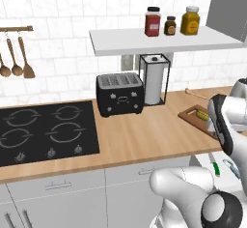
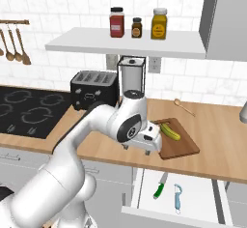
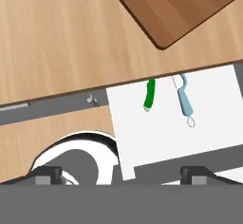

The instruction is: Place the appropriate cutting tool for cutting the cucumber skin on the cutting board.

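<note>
The cutting tool [image 2: 159, 189], a pale blue peeler, lies in the open white drawer [image 2: 202, 200] below the counter edge. It also appears as the pale blue tool [image 3: 150, 94] in the hand view and the pale blue tool [image 1: 215, 168] in the left base view. The reddish-brown cutting board [image 2: 181, 146] lies on the counter with the yellowish-green cucumber [image 2: 170, 131] on it. My gripper [image 2: 137, 149] hangs open over the counter's front edge, left of the board and above the drawer. Its fingertips [image 3: 47, 173] stand wide apart with nothing between them.
A green-handled knife lies beside the peeler in the drawer. A wooden spoon [image 2: 184, 106] rests behind the board. The black toaster [image 2: 94, 91], paper towel holder [image 1: 155, 79], cooktop [image 1: 46, 131] and a shelf [image 2: 125, 43] with jars stand further back.
</note>
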